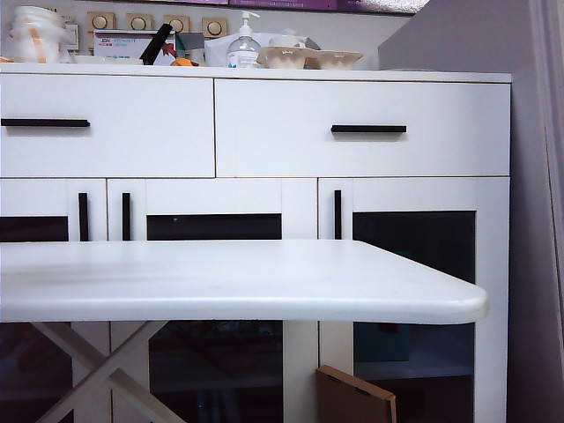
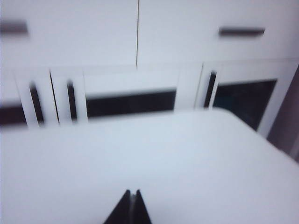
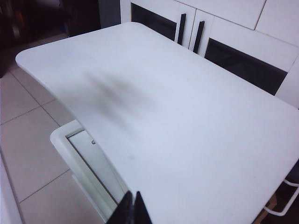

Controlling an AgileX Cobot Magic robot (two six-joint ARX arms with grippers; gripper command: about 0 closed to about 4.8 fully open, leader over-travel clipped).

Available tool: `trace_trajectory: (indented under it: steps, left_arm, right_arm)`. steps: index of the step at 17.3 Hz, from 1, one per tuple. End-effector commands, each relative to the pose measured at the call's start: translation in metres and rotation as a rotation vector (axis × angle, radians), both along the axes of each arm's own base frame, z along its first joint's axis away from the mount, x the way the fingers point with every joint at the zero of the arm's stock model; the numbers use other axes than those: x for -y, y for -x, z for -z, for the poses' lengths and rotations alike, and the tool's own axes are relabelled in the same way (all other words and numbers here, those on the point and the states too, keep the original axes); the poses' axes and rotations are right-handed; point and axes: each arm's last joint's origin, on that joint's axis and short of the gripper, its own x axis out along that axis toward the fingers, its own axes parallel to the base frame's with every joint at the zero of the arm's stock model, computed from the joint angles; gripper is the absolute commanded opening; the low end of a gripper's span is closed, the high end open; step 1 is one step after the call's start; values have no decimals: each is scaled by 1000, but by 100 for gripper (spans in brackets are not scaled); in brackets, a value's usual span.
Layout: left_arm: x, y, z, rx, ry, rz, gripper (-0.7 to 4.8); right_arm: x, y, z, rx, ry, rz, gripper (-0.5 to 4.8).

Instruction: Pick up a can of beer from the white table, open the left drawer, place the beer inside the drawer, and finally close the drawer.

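Left gripper (image 2: 132,205) over white table (image 2: 154,163), jaws shut, empty. Right gripper (image 3: 131,210) over table edge, jaws shut, empty. Left drawer (image 1: 106,123) closed. Pump bottle (image 1: 244,48) label blurry, maybe unreadable.

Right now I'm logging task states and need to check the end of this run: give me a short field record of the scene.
table: white table, top bare in all views
beer can: not visible in any view
left drawer: left drawer shut, flush with the right drawer
cabinet top: pump bottle among clutter
left hand: left hand shut, empty, above the table
right hand: right hand shut, empty, over the table's near edge
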Motion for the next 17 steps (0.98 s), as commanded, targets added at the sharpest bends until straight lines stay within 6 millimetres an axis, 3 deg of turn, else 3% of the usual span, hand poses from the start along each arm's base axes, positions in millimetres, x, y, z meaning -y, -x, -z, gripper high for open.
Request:
trace_trajectory:
  steps: [1, 6, 9, 17]
  left_arm:
    - [-2, 7, 24, 9, 39, 6, -6]
    - [-10, 27, 52, 111, 56, -32, -6]
    - [-19, 26, 76, 96, 47, -79, -6]
    - [-34, 24, 90, 19, -62, -202, -6]
  right_arm:
    - [0, 0, -2, 9, -13, -3, -5]
    - [0, 0, -2, 9, -13, -3, -5]
    - [0, 0, -2, 9, -13, -3, -5]
    - [0, 0, -2, 9, -12, -3, -5]
